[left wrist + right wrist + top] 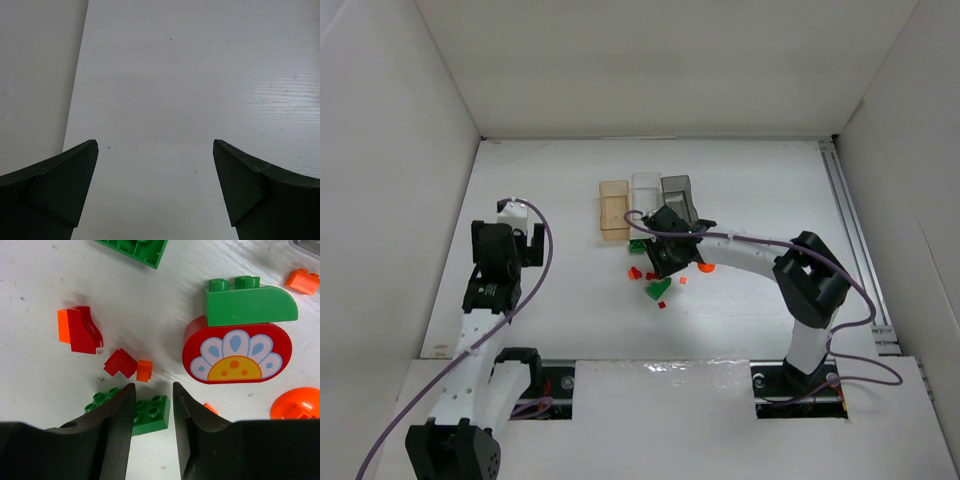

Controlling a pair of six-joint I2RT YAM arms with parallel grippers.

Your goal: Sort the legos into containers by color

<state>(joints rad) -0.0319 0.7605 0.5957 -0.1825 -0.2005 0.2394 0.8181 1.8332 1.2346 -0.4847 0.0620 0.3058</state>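
3 bins upright, open-topped, side by side at far centre of table: tan-orange bin (613,212) at 9 o'clock end, clear bin (645,188) mid, smoky grey bin (676,190) at 3 o'clock end.

Legos loose on table at 6 o'clock of bins. Red oval pc (237,352) w/ flower print lies flat, green rounded brick (247,305) touching it at 12. From the oval:
- round orange pc (297,405) at 4
- orange brick (302,281) at 2
- red curved pc (85,330) w/ orange bit at 9
- small red pc (120,362) touching small orange cube (144,370), nearer at 9
- green studded brick (152,415) at 7, part hidden
- green plate (135,250) at 11, cut by frame edge
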